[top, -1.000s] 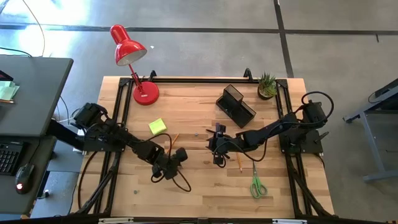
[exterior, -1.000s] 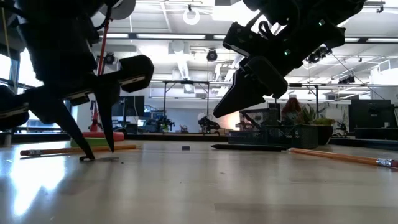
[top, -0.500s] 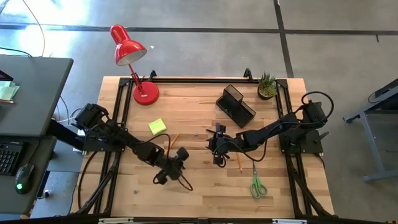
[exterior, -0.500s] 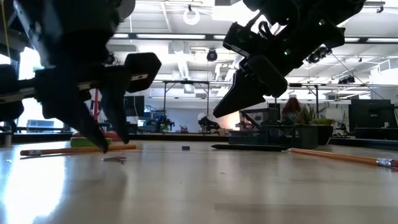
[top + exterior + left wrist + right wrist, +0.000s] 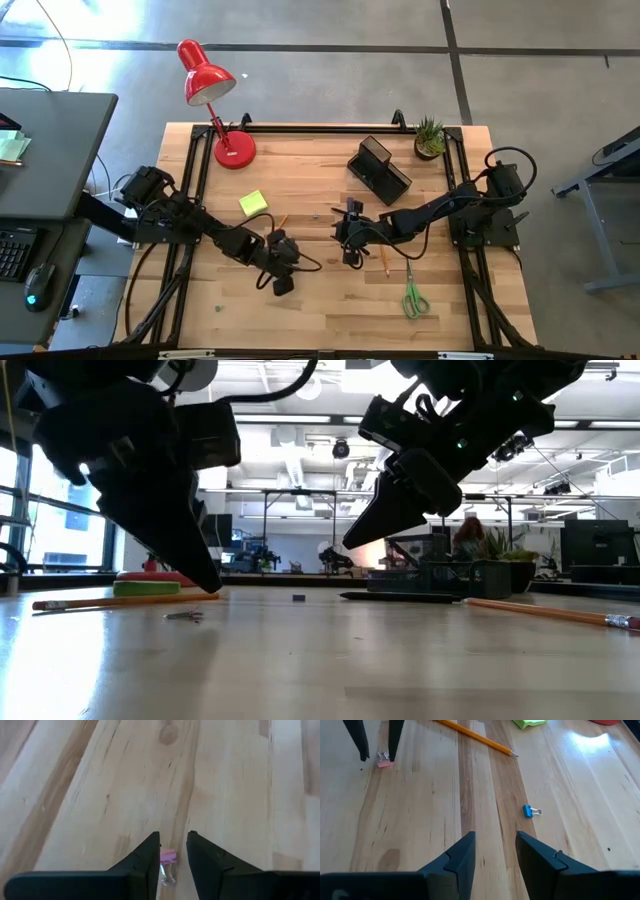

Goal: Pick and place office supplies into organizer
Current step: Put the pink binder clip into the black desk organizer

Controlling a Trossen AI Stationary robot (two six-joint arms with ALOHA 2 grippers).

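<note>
Here, no readable writing. Left gripper (image 5: 173,851) stands slightly open over a pink clip (image 5: 167,856) (ungripped). Right gripper (image 5: 495,851) hangs open, empty, near a blue clip (image 5: 529,811).

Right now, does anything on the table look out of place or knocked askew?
Nothing looks damaged or spilled. The supplies lie loose on the table, none visibly in the organizer. The left gripper has its fingers either side of a small pink binder clip; a blue binder clip lies ahead of the right gripper.
</note>
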